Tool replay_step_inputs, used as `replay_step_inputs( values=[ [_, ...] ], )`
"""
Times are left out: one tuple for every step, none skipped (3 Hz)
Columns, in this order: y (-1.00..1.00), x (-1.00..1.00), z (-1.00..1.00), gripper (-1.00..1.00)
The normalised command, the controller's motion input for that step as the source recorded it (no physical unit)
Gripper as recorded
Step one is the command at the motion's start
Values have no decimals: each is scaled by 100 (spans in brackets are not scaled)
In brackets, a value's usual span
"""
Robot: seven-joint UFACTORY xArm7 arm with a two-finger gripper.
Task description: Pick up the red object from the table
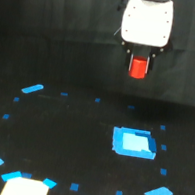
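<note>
Table (54, 139): black, blue tape marks in a ring, larger blue patch (134, 143) toward the exterior view's right | Gripper (139, 67): raised above that patch, fingers pinching the red cylinder (138, 68) | Cylinder: off the table, in the air | Step: lift looks done | Next: hold grip firm, avoid slipping.
</note>
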Motion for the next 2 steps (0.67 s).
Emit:
replay_step_inputs(
  values=[
    [8, 22, -54, -100],
    [-5, -8, -5, -100]
  ],
)
